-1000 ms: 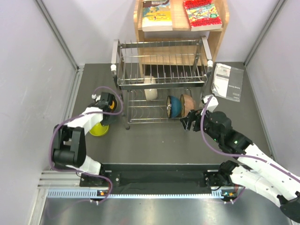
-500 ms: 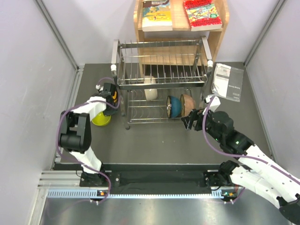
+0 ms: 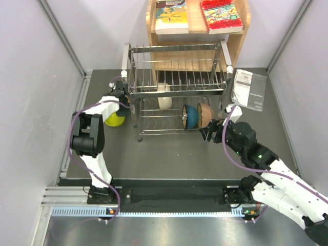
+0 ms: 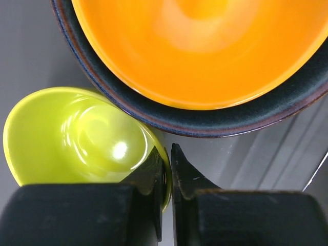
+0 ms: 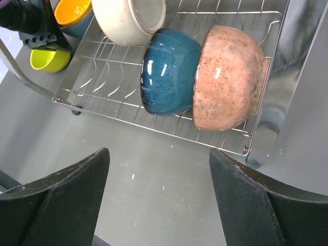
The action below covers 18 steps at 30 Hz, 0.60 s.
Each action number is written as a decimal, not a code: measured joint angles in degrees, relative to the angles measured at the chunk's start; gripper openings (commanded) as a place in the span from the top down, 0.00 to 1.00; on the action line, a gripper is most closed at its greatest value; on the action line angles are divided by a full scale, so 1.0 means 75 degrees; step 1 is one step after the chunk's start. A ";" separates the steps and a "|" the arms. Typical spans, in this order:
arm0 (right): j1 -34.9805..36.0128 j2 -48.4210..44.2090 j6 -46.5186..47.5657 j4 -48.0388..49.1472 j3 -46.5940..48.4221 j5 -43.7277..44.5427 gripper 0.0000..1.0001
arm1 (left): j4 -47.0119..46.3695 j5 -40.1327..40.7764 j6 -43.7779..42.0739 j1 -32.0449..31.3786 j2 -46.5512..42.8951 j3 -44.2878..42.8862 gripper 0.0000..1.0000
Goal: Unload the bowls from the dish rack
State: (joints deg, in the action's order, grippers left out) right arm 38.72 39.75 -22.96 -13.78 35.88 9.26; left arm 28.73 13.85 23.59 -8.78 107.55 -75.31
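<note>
dish rack (image 3: pixel 177 91): two-tier wire, thin parallel bars; we count three bowls on lower tier, stood on edge between wires, looks like draining position
cream-white bowl (image 5: pixel 128 18) matte-ish, deep; speckled pinkish-tan bowl (image 5: pixel 228 77) and glossy teal-blue bowl (image 5: pixel 169 72) touching side by side
orange bowl (image 4: pixel 205 46), nested in larger dark blue bowl, already out on table (image 3: pixel 169 154) left of rack
left gripper (image 4: pixel 167 154) pinched shut on thin rim of lime-yellow bowl (image 4: pixel 77 138), just beside orange one; we read that as set-down spot
right gripper (image 5: pixel 160 154) spread wide, empty, facing teal/tan pair; likely next pick
</note>
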 measured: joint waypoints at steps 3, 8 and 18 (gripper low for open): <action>-0.0003 -0.0009 0.0000 -0.0023 -0.0052 -0.0020 0.22 | -0.0026 -0.0035 0.0000 0.0003 -0.0003 0.0032 0.69; -0.0003 -0.0085 -0.0003 -0.0087 -0.0085 -0.0050 0.22 | -0.0431 -0.0373 0.0070 0.0000 -0.0082 0.0548 0.62; -0.0003 -0.0189 -0.0023 -0.0117 -0.0085 -0.0070 0.22 | -0.0475 -0.0431 0.0236 0.0000 -0.1317 0.1239 0.49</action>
State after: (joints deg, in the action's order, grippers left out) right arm 38.70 38.33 -23.14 -14.66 35.24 8.73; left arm 25.17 10.61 25.36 -8.78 97.67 -66.02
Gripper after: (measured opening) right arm 0.784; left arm 0.494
